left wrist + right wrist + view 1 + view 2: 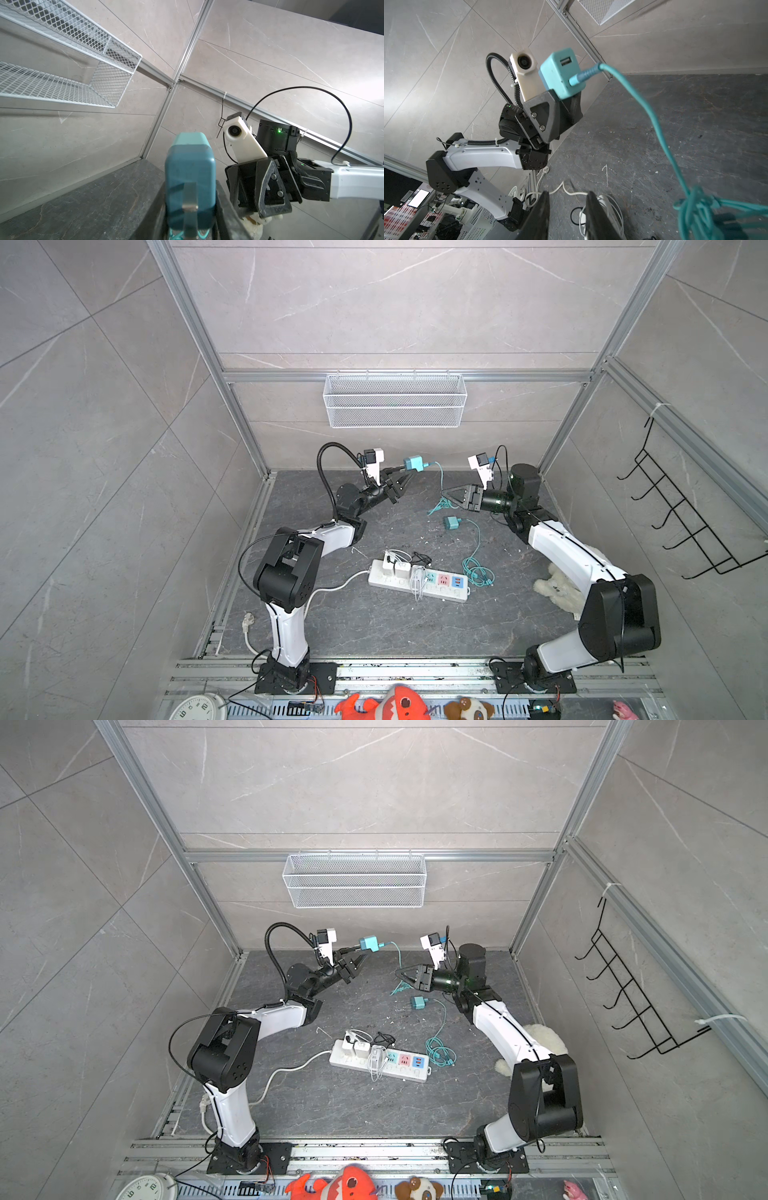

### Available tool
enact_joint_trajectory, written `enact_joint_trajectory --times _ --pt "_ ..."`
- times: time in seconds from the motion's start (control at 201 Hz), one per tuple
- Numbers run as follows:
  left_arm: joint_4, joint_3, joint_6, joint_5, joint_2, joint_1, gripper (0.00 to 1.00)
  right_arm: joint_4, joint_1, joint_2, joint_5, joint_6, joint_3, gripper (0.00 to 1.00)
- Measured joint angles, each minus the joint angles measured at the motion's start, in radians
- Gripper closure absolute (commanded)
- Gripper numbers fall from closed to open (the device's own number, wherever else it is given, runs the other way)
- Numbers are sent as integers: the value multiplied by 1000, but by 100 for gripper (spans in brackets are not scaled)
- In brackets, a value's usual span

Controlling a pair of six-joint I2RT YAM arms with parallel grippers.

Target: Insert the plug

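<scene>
A teal plug (413, 463) (368, 943) (561, 72) hangs in the air near the back wall, with my left gripper (405, 470) (190, 187) shut on its sides. In the left wrist view a metal prong of the plug (189, 195) faces the camera. A teal cable (643, 108) runs from the plug down to a tangled bundle (695, 201). My right gripper (446, 492) (568, 195) floats beside that cable, its jaws a little apart with nothing between them. The white power strip (390, 583) (399, 1073) lies mid-table, with coloured sockets (444, 580) showing and white chargers (395, 570) plugged in.
A second teal plug (451, 522) and a teal cable coil (478, 572) lie right of centre. A white plush toy (557, 589) sits under the right arm. A wire basket (395, 400) hangs on the back wall and a black hook rack (685, 522) on the right wall.
</scene>
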Motion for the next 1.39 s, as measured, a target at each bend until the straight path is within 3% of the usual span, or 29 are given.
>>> enact_joint_trajectory --times 0.453,0.831,1.394 --pt "8 1 -12 44 2 3 100 118 109 122 43 89 50 68" --pt "10 -19 -36 40 -6 2 100 252 111 217 49 173 163 64" --pt "13 -35 -55 27 -23 -4 100 371 111 277 45 255 202 59"
